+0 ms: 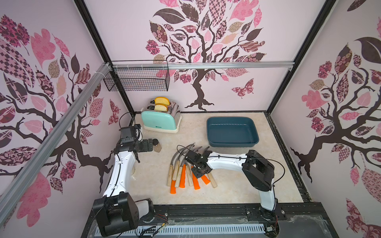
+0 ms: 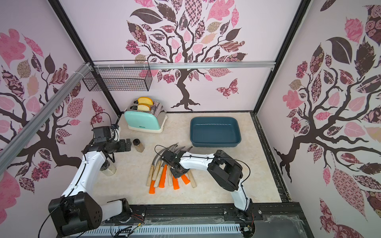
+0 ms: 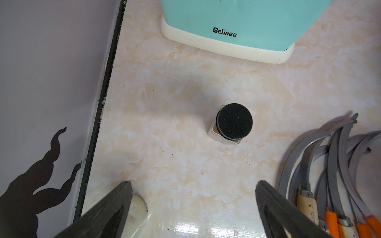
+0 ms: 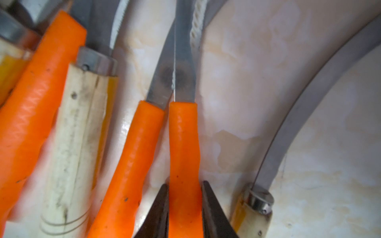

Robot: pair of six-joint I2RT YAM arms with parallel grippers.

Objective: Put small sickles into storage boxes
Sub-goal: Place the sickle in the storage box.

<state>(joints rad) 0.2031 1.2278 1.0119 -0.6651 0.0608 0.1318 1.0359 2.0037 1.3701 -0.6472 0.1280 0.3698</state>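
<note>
The right gripper is clamped on one orange-handled sickle in the fan of small sickles lying mid-table; the left gripper hangs spread wide near a black-lidded jar. Beyond them the teal storage box shows its bare floor. Further back, a mint toaster holds two bread slices on the marbled tabletop, under a wire basket on the tree-patterned wall

You have one legible marking: the brand name "Belinee", in black letters on the mint-green side of the toaster, just above its cream base. In both top views this lettering is too small to read.
</note>
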